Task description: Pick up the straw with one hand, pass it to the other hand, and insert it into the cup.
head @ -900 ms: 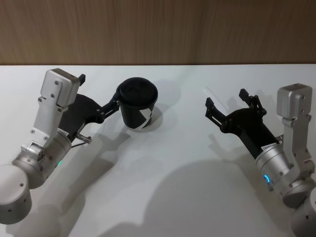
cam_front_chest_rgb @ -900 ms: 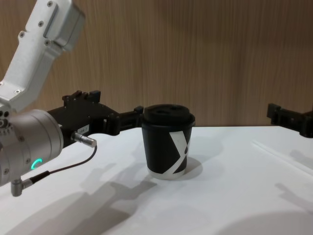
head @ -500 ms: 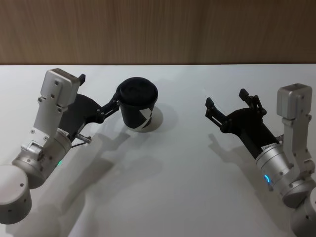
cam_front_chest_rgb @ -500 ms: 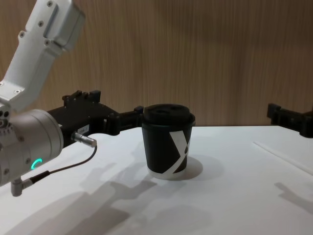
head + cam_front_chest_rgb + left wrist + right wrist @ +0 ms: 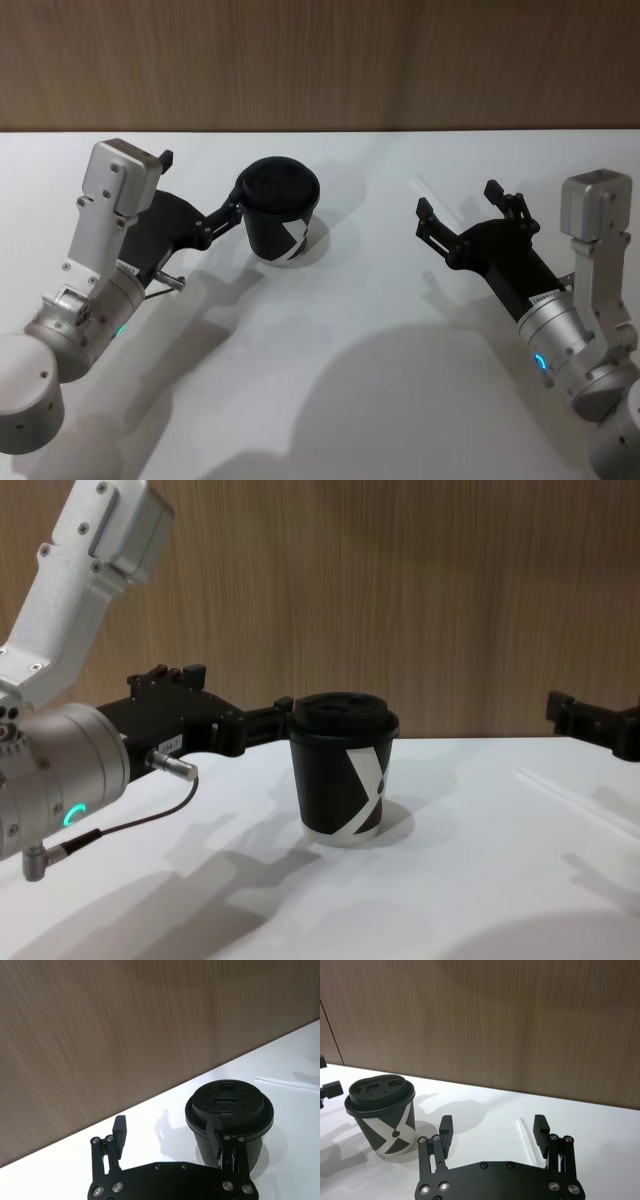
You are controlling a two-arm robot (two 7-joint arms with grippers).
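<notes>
The black cup (image 5: pixel 281 213) with its black lid stands upright on the white table (image 5: pixel 340 330), left of centre. My left gripper (image 5: pixel 200 185) is open, and one of its fingertips (image 5: pixel 236 208) sits against the cup's left side, the cup outside the gap. In the left wrist view that finger (image 5: pixel 215 1134) overlaps the cup (image 5: pixel 235 1105). The thin white straw (image 5: pixel 524 1136) lies flat on the table under my open right gripper (image 5: pixel 492 1129), between its fingers and close to one of them. It also shows as the straw (image 5: pixel 575 798) right of the cup (image 5: pixel 343 775). My right gripper (image 5: pixel 458 201) hovers at the right.
A brown wooden wall (image 5: pixel 320 60) runs along the table's far edge. Open white tabletop lies between the two arms and in front of the cup. The left arm's thin dark cable (image 5: pixel 130 825) hangs near its wrist.
</notes>
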